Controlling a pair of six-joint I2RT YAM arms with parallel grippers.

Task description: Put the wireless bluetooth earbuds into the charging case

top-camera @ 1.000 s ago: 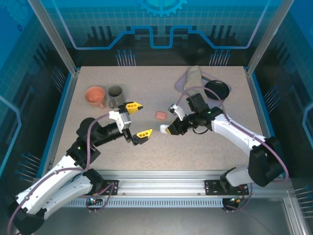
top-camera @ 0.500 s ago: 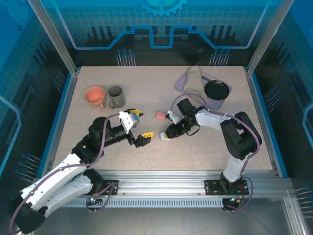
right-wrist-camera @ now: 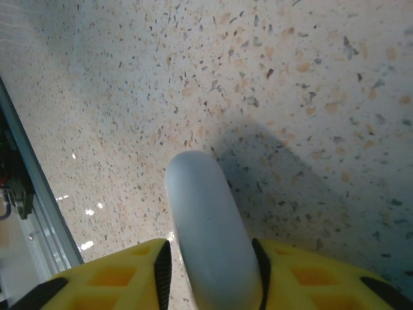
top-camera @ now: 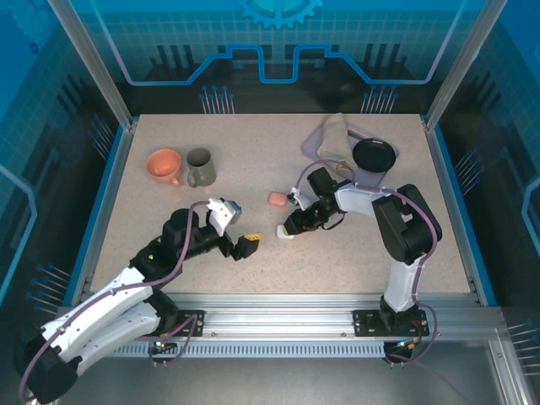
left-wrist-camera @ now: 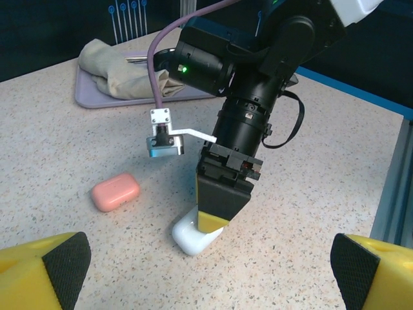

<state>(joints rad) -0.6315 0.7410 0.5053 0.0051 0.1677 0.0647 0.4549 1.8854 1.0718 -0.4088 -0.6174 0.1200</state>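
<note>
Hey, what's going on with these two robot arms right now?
The right tool is opening around a white case, letting it go on the table. The left tool is open and empty, pointed at that case from close by. A pink case lies closed on the table beside them.

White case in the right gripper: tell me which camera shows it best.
Left wrist: the white case shows side-on, down at the table, between the right gripper's opening fingers. Right wrist gives a close look at its rounded end between yellow fingers. In top external it is a tiny white spot.
</note>
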